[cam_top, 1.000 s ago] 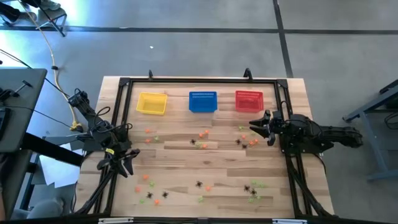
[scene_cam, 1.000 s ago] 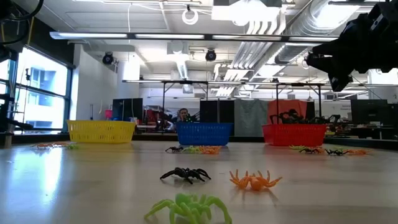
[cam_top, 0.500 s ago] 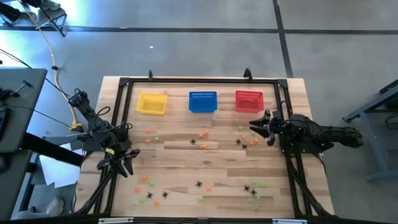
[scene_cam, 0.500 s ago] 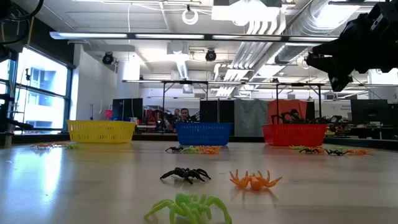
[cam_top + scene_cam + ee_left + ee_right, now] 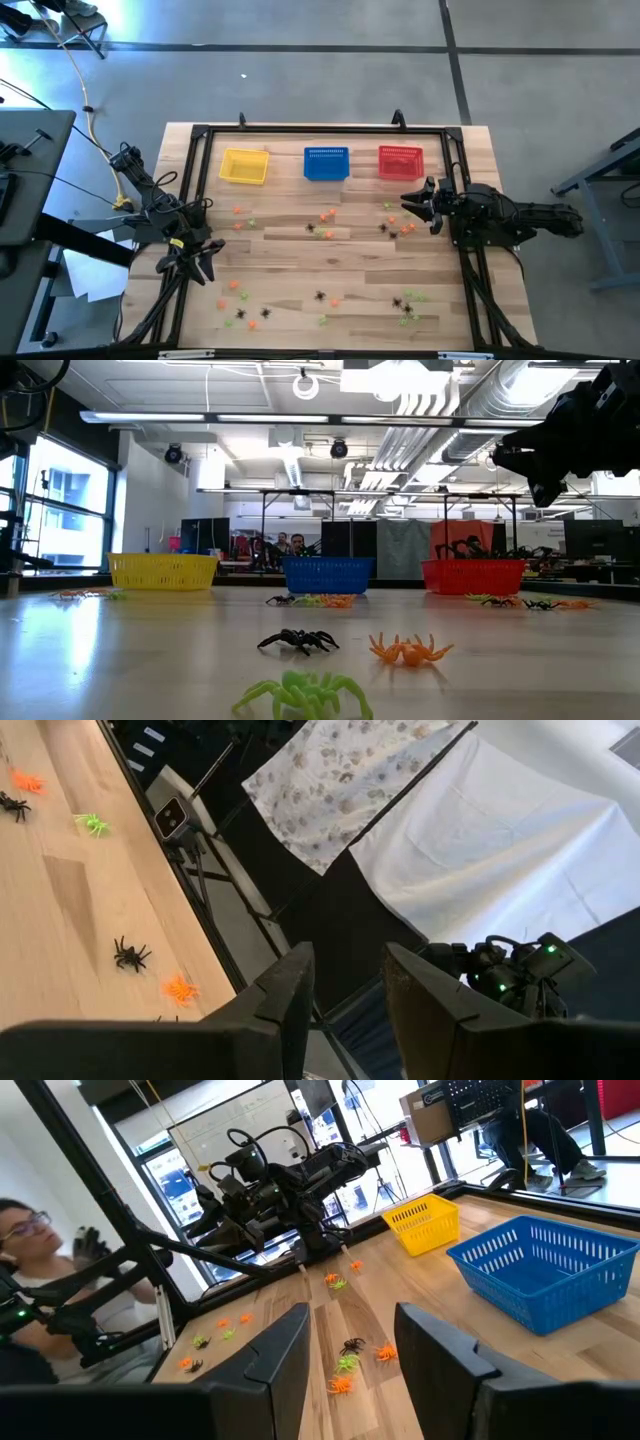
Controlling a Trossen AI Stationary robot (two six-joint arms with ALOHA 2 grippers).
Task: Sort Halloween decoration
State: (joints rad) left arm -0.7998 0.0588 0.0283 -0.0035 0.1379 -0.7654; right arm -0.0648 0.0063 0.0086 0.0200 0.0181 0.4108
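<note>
Wooden bench (image 5: 350, 265) strewn with spiders (image 5: 320, 296) mid-frame, centre lane free; left claw (image 5: 200, 262) at left edge, right claw (image 5: 420, 202) right, both parted, empty.

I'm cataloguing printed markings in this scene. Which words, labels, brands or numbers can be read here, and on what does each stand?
None can be read.
Yellow basket, blue basket, red basket: no lettering shows.
Whiteboard behind the table: marks too blurred to read.
Cardboard box in the room: its label is too small to read.
</note>
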